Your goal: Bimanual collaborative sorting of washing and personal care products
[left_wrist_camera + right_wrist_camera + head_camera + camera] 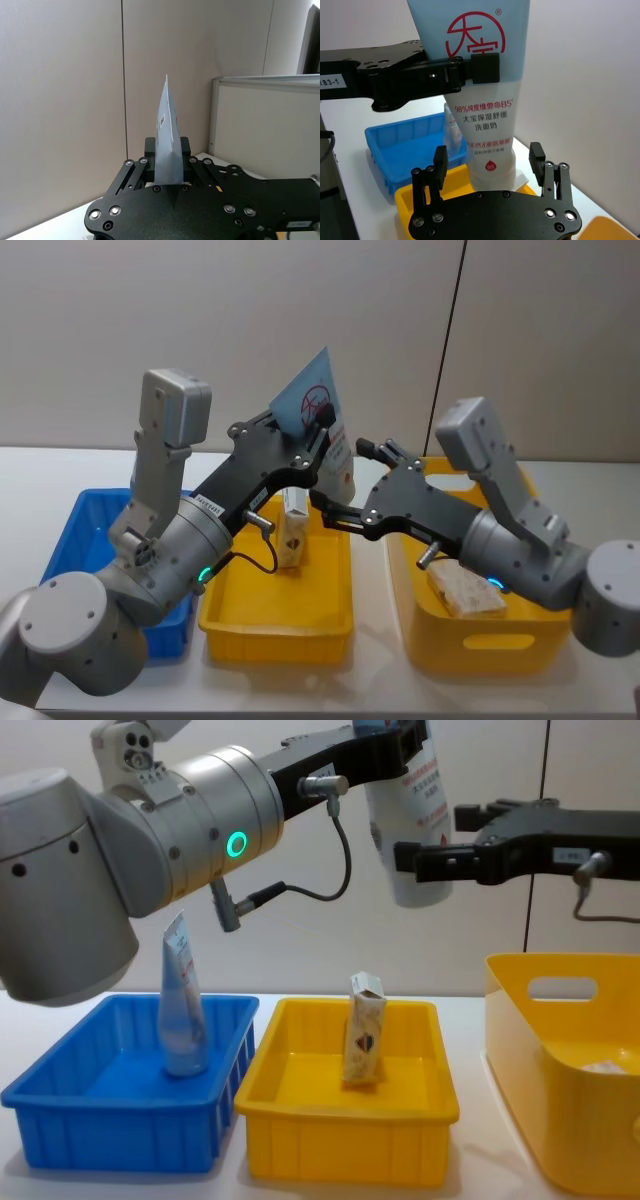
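My left gripper [320, 435] is shut on a pale squeeze tube [312, 400] with red print, held high above the shallow yellow tray [275, 640], flat end up. In the left wrist view the tube [167, 125] stands edge-on between the pads. My right gripper [489, 157] is open, with a finger on each side of the tube's [487, 130] lower end and gaps showing. From the chest, the right gripper [445, 838] flanks the tube [415, 830] from the right. A tall cream carton [365, 1030] stands in the tray. A second tube [183, 1010] stands in the blue bin [110, 1140].
A deep yellow bin [470, 650] at the right holds a squat cream carton [465, 590]. The blue bin [90, 530], the tray and the deep bin stand side by side near the table's front edge. A wall lies close behind.
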### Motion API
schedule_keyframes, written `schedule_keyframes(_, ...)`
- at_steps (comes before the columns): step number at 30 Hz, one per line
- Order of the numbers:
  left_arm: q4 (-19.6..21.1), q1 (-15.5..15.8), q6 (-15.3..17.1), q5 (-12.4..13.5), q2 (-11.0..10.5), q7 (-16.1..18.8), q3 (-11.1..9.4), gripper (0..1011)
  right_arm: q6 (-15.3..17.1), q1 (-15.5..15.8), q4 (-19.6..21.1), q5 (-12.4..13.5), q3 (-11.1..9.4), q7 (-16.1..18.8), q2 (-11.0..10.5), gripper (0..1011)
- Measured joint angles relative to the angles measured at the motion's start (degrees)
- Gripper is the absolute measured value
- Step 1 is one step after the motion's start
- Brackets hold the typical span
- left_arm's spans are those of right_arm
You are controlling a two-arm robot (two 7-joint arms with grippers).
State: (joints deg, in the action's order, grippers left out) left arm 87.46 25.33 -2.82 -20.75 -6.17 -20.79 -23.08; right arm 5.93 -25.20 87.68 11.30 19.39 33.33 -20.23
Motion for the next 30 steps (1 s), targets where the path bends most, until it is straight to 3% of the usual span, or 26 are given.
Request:
schedule_keyframes(7,0.04,0.0,0.0,-0.04,0.0,-0.05,-0.05,241,-0.17,-3.23,-3.57,0.32,1.46,1.58,0.92,869)
schedule_keyframes(16,0.04,0.0,0.0,-0.04,0.0,-0.09,-0.07,242,-0.7,-6.1,-6.78,0.64,2.99,2.72,1.81,582)
schedule_keyframes(22,0.04,0.0,0.0,-0.05,0.0,-0.1,-0.07,388,-0.8,-7.14,-7.77,0.72,3.65,2.87,2.07,393)
schedule_keyframes(30,0.04,0.0,0.01,-0.05,0.0,-0.09,-0.07,669,-0.56,-7.72,-8.21,0.8,4.12,2.25,2.13,241)
